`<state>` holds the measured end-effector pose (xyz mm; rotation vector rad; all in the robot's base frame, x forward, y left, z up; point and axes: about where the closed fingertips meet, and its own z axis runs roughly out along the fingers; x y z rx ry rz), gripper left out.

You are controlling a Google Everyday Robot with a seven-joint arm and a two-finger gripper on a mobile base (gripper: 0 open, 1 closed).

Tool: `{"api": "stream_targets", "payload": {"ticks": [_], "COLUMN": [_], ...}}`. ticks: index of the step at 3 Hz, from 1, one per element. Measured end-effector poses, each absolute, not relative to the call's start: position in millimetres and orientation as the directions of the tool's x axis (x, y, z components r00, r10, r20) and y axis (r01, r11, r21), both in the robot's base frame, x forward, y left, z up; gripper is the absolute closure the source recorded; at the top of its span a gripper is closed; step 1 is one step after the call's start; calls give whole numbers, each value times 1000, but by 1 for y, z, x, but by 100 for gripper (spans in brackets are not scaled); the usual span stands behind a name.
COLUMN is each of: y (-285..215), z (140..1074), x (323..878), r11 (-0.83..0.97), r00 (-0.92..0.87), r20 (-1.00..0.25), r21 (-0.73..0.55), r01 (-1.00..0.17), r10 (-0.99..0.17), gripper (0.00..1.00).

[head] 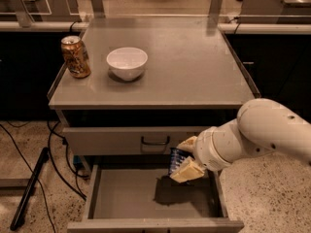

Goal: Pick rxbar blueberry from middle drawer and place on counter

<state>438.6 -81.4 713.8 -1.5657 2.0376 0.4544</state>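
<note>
One of two stages complete: bar gripped, placement pending

I read the gripper as positioned over the open middle drawer, toward its right rear, just below the closed drawer front. Its two fingers are clamped on the rxbar blueberry, which hangs clear of the drawer floor. Remaining: raise the bar past the cabinet edge and set it on the counter, where a can and a white bowl occupy the left side.
</note>
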Motion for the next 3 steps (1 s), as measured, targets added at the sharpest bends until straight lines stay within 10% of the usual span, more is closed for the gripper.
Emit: {"api": "stream_targets", "payload": {"ticks": [3], "y": [-83], "z": [830], "x": [487], "r11": [343], "r00": [-213], "r20": [-561], "r21": [-137], "r01": [-929], "r10": [-800], "gripper": [100]}}
